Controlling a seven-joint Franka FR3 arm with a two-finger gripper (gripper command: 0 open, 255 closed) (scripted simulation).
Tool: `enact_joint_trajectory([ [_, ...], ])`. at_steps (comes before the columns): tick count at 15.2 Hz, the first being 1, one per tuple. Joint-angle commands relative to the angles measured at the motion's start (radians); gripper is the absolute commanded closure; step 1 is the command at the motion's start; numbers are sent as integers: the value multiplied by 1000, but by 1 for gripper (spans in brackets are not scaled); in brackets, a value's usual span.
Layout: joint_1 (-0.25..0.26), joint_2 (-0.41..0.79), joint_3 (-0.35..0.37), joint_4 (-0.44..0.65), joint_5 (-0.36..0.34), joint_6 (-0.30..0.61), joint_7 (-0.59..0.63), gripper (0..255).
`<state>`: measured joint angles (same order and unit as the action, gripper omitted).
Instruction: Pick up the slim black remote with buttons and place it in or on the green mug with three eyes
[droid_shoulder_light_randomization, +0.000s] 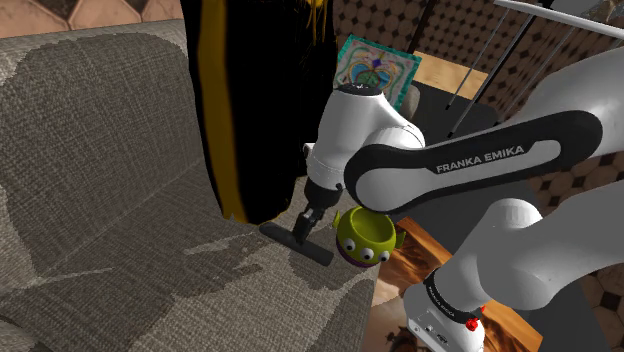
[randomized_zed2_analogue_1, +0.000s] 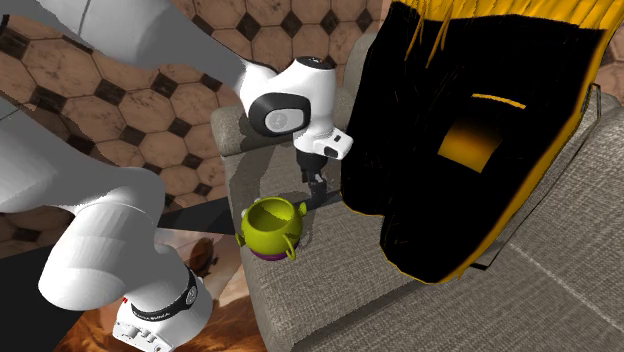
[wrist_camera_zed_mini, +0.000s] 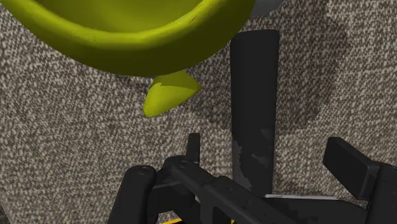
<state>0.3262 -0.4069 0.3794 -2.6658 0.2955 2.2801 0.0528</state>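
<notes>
The slim black remote (droid_shoulder_light_randomization: 297, 243) lies flat on the grey woven sofa cushion (droid_shoulder_light_randomization: 150, 250), close to the cushion's front edge. Right beside it stands the green mug (droid_shoulder_light_randomization: 365, 237) with three eyes, upright, its open mouth (randomized_zed2_analogue_1: 270, 215) facing up. My gripper (droid_shoulder_light_randomization: 309, 220) reaches down over the remote's middle. In the wrist view the remote (wrist_camera_zed_mini: 254, 95) runs between the fingers (wrist_camera_zed_mini: 348, 167), which stand apart on either side without touching it, so the gripper (wrist_camera_zed_mini: 270, 153) is open. The mug's rim (wrist_camera_zed_mini: 127, 41) and one pointed ear (wrist_camera_zed_mini: 167, 94) lie just ahead of the hand.
A large black and yellow shape (droid_shoulder_light_randomization: 255, 100) leans against the sofa back right behind the gripper. The cushion's edge (droid_shoulder_light_randomization: 372, 290) drops off beside the mug to a tiled floor (randomized_zed2_analogue_1: 130, 130). A framed picture (droid_shoulder_light_randomization: 375, 68) lies further back.
</notes>
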Motion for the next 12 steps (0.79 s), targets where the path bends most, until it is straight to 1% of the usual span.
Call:
enact_joint_trajectory([
  [1,9,23,13,-11,7,36,2,0],
  [7,7,105,36,-45,9,151,7,0],
  [12,9,105,35,-45,8,152,8,0],
])
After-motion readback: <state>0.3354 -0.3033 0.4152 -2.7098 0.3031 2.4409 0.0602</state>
